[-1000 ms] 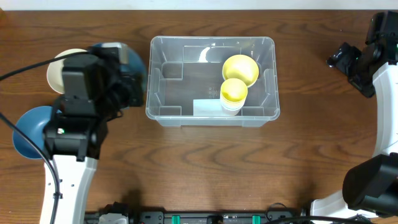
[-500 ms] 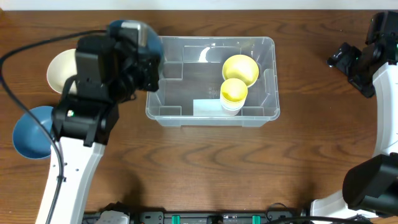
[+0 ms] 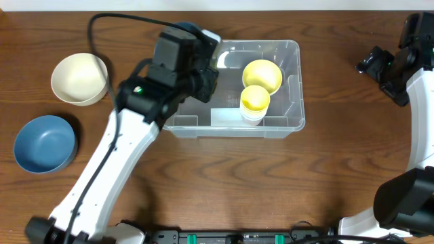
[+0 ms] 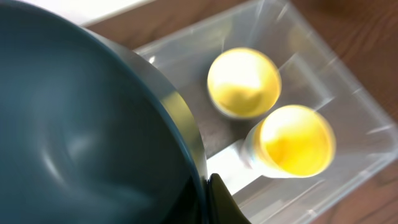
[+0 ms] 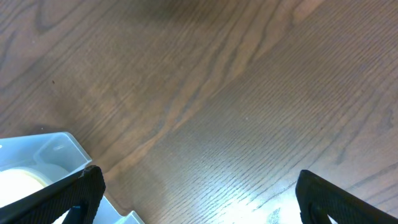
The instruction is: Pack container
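Swung over the container (image 3: 299, 81), left jaws clench a dark bowl (image 4: 81, 124), mostly hidden overhead; right jaws gape

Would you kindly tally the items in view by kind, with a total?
Bowls: 4 (yellow plastic bowl, cream round bowl, blue round bowl, dark blue bowl held by the left gripper)
Cups: 1 (yellow plastic cup)
Bins: 1 (large clear plastic rectangular container)
Total: 6
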`<action>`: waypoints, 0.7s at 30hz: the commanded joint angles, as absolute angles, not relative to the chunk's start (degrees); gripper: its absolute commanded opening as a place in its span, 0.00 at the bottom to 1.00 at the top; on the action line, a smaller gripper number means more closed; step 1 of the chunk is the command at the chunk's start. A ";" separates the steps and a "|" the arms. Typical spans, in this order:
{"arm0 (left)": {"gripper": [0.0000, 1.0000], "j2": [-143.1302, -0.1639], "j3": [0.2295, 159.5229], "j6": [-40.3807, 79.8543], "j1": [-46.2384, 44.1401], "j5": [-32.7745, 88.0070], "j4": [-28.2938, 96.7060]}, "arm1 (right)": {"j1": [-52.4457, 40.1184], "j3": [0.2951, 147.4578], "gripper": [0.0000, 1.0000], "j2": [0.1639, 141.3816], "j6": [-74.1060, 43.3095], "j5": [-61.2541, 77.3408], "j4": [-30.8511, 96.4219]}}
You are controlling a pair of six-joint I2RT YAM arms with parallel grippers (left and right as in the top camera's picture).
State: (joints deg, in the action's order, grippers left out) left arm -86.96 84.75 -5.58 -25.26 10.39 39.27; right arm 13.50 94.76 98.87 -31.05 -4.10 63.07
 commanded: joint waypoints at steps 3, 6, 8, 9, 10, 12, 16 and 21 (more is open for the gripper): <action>0.06 -90.96 85.89 -7.92 -26.52 8.29 39.35 | 13.65 94.80 0.99 99.15 -31.90 -4.49 63.05; 0.06 -92.86 85.89 -7.92 -27.42 8.32 39.35 | 13.65 94.80 0.99 99.15 -31.90 -4.49 63.05; 0.06 -94.24 85.89 -7.92 -28.32 8.29 39.33 | 13.65 94.80 0.99 99.15 -31.90 -4.49 63.05; 0.06 -94.83 85.89 -7.92 -28.77 8.29 39.33 | 13.65 94.80 0.99 99.15 -31.90 -4.49 63.05; 0.06 -95.33 85.89 -7.94 -29.06 8.27 39.31 | 13.65 94.80 0.99 99.15 -31.90 -4.49 63.05; 0.06 -96.62 85.86 -7.92 -29.63 8.29 39.16 | 13.65 94.80 0.99 99.15 -31.90 -4.49 63.05; 0.06 -99.81 85.84 -7.90 -29.98 8.29 38.92 | 13.65 94.80 0.99 99.15 -31.90 -4.49 63.05; 0.06 -103.42 85.84 -7.90 -29.91 7.84 38.72 | 13.65 94.80 0.99 99.15 -31.90 -4.49 63.05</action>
State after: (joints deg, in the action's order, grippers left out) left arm -101.97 84.75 -6.50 -30.06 8.91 39.11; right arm 13.50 94.76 98.87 -31.05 -4.10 63.07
